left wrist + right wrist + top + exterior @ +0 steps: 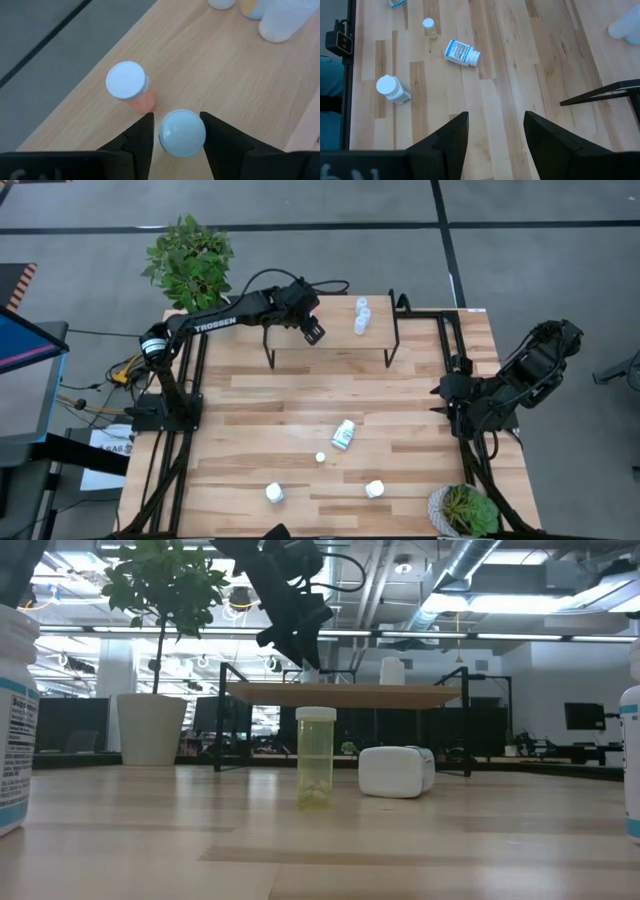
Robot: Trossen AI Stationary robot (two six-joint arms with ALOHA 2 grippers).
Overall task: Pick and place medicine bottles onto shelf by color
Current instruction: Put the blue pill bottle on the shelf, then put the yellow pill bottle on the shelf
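The shelf [340,340] stands at the table's far side, with bottles [361,316] toward its right end. My left gripper [313,332] hangs over its left part, slanting down. Its open fingers flank a standing bottle's light-blue cap [182,133]. A pale-capped, orange-bodied bottle [128,84] stands beside it on the shelf top. My right gripper [495,135] waits open at the table's right side [447,392], nothing between its fingers. Several more bottles are on the table: one lying with a blue-green label [344,433], a small vial [320,457], and two near the front [274,493], [375,489]. My left gripper's fingers [142,137] stand on either side of the light-blue cap, coming from above at a slant. A thin gap shows at one finger; whether the other touches the cap I cannot tell. The bottle stands upright on the shelf top.
Potted plants stand at the far left corner [190,260] and the near right corner [465,510]. In the low view a yellowish vial [316,755] and a lying white bottle [396,770] are in front of the shelf [350,695]. Bare wood lies between the shelf and the loose bottles.
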